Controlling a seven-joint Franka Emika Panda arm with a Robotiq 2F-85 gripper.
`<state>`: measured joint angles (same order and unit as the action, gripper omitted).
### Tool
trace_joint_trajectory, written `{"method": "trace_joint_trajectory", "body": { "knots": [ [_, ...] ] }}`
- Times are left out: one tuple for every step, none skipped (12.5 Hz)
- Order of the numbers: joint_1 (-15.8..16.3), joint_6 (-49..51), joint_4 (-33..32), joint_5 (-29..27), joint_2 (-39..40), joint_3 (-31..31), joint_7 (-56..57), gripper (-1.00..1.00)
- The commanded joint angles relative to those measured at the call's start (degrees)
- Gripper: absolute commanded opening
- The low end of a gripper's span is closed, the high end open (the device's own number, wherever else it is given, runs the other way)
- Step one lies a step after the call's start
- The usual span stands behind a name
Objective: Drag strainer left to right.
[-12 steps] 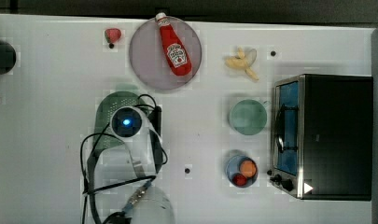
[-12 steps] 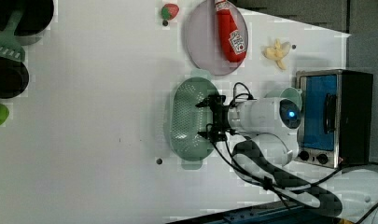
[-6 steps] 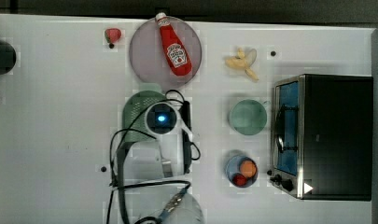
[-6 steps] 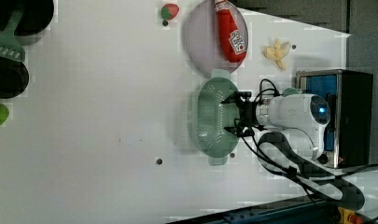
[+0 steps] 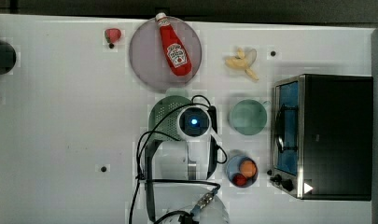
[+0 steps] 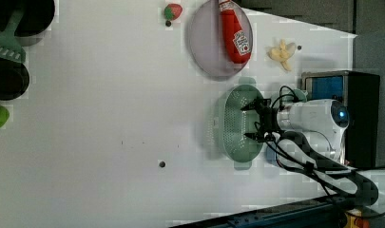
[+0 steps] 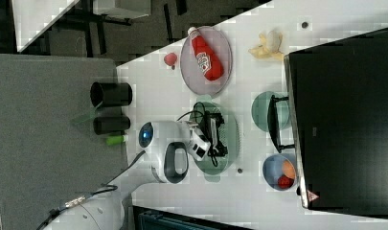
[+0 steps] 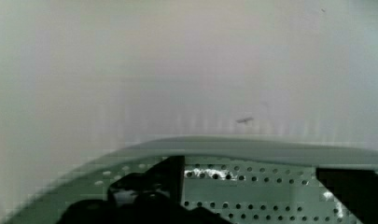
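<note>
- A strawberry (image 5: 113,35) is lying at the far-left end of the row along the top view's upper edge of the white bench (image 5: 60,130).
- A ketchup bottle (image 5: 173,45) is resting on a grey-lilac plate (image 5: 144,51), to the strawberry's right in the top view.
- The strainer (image 6: 235,124) is sitting just below that plate in the top view, its rim close to the plate's edge.
- The claw (image 6: 251,121) is reaching into the strainer's perforated bowl with its fingers (image 6: 248,106) spread wide, pinching nothing.
- The arm's housing is covering much of the strainer in the top view.
- A green cup (image 5: 248,117) is standing just right of the strainer in the top view.
- A blue bowl (image 5: 241,171) holding fruit is sitting below that cup.
- A peeled banana (image 5: 241,62) is lying above the cup.
- A toaster oven (image 5: 326,135) is occupying the top view's right side.
</note>
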<state>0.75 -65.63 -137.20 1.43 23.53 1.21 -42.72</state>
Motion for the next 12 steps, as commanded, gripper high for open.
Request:
{"method": "trace_joint_trajectory", "body": {
  "knots": [
    [0.36, 0.34, 1.29, -0.8, -1.37, 3.45, 7.35, 1.0],
    [0.33, 0.09, 1.27, -0.8, -1.37, 4.36, 9.11, 1.0],
    [0.28, 0.08, 1.27, -0.8, -1.36, 5.4, 10.93, 1.0],
    [0.2, 0.07, 1.27, -0.8, -1.36, 6.39, 12.68, 1.0],
    [0.09, 0.07, 1.26, -0.8, -1.35, 7.31, 14.52, 1.0],
    [0.06, 0.03, 1.35, -0.8, -1.38, 7.92, 15.42, 1.0],
    [0.07, 0.08, 1.45, -0.8, -1.47, 8.02, 15.5, 1.0],
    [0.13, 0.1, 1.69, -0.81, -1.85, 7.72, 15.49, 1.0],
    [0.16, 0.39, 1.84, -0.81, -2.6, 7.03, 15.48, 1.0],
    [0.22, 1.17, 1.78, -0.8, -3.93, 6.0, 15.49, 1.0],
    [0.27, 3.38, 1.79, -0.8, -5.86, 4.64, 15.51, 1.0],
    [0.3, 6.76, 1.79, -0.8, -8.27, 3.46, 15.56, 1.0]
  ]
}}
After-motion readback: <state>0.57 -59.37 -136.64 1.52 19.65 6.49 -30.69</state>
